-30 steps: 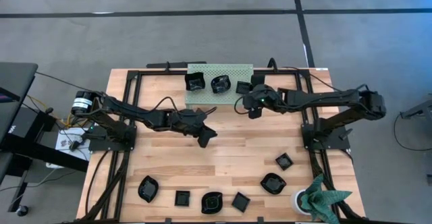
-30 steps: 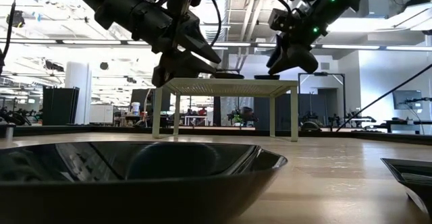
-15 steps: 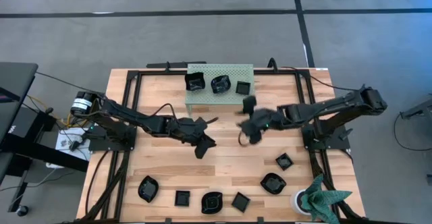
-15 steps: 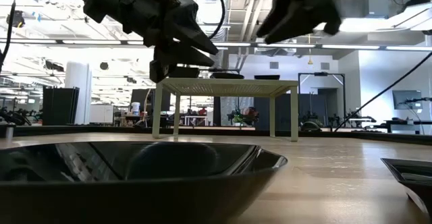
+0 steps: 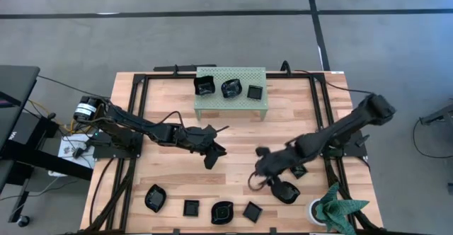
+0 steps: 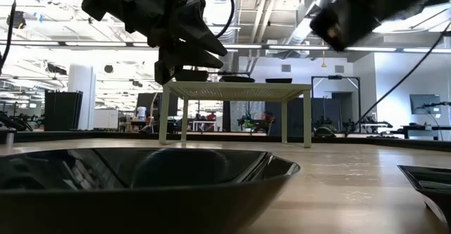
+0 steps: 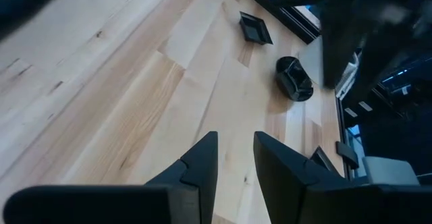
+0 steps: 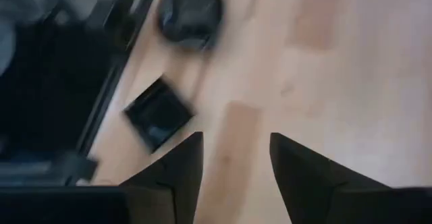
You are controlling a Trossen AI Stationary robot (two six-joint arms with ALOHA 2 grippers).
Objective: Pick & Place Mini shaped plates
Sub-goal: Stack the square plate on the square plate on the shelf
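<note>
Left claw (image 5: 214, 153): mid-worktop, fingers a narrow gap apart, empty
Right claw (image 5: 260, 170): toward five o'clock, above the wood, fingers apart, empty
Mini shaped plates (image 5: 221, 211): a row along the six o'clock edge, two more (image 5: 287, 192) just beside the right claw
Rack (image 5: 231, 99): at twelve o'clock, three plates (image 5: 231, 88) on top

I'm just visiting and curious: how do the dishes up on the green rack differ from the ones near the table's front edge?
The rack dishes sit raised on the pale green rack at the back; the front dishes lie flat on the wooden table. There are three on the rack, close together, while more lie spread in a loose row in front. Both groups are small, glossy and black, with mixed outlines.
</note>
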